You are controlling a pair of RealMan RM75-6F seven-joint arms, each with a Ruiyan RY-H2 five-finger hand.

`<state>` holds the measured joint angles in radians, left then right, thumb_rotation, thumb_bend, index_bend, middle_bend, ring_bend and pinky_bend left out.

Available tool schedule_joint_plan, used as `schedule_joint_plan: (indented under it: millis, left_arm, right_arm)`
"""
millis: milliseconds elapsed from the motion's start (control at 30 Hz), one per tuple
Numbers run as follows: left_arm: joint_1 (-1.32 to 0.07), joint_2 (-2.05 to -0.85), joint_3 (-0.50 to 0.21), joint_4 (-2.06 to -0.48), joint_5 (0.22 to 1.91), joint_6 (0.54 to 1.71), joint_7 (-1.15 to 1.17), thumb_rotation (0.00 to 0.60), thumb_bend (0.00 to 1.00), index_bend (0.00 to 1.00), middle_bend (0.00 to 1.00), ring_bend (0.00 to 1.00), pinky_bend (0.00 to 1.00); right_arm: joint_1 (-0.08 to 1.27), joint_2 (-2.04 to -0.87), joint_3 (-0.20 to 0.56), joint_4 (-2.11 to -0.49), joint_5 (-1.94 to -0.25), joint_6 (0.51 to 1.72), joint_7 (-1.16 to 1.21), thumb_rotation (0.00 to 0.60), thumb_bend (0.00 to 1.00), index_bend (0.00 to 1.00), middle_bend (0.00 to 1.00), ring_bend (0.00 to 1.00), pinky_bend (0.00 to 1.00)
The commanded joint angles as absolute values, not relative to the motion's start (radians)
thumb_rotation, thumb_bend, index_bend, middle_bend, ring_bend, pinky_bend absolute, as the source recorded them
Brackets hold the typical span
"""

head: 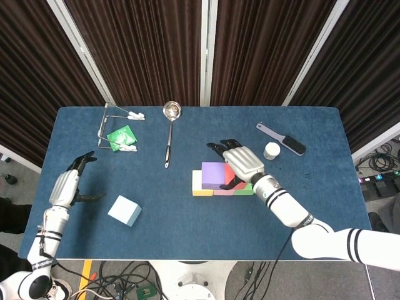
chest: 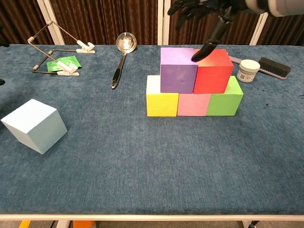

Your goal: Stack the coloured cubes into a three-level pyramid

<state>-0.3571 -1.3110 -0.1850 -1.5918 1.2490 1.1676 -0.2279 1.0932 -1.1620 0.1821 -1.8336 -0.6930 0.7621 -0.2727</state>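
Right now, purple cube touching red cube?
Touching. Chest view shows the purple cube and red cube side faces flush, no gap, on the second level.

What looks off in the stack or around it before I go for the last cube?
Nothing looks askew: purple cube and red cube sit level and flush on the yellow, pink and green row. Only the light blue cube is apart, at the table's near-left.

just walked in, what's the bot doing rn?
Building a cube pyramid. Bottom row is yellow cube, pink cube and green cube; purple cube and red cube sit on top. The right hand hovers over those two, holding nothing. The light blue cube lies apart near the left hand, which is open.
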Motion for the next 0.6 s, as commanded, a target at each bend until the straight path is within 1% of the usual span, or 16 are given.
schedule_joint_plan:
  millis: [33, 300, 600]
  left_arm:
    - [-0.356, -1.310, -0.184, -1.586, 1.248, 1.166, -0.235, 0.600, 0.00, 0.06, 0.15, 0.03, 0.14]
    - [-0.357, -1.318, -0.185, -1.566, 1.248, 1.161, -0.254, 0.600, 0.00, 0.06, 0.15, 0.03, 0.14]
    - [-0.357, -1.320, -0.184, -1.560, 1.247, 1.159, -0.258, 0.600, 0.00, 0.06, 0.15, 0.03, 0.14]
  right_arm:
    - [1.117, -1.182, 0.169, -1.816, -0.659, 0.757, -0.303, 0.600, 0.03, 0.00, 0.16, 0.00, 0.00]
    - [1.151, -1.206, 0.151, -1.802, -0.605, 0.767, -0.346, 0.600, 0.06, 0.00, 0.22, 0.00, 0.00]
    - [1.162, -1.218, 0.133, -1.799, -0.591, 0.787, -0.372, 0.600, 0.09, 0.00, 0.29, 0.00, 0.00]
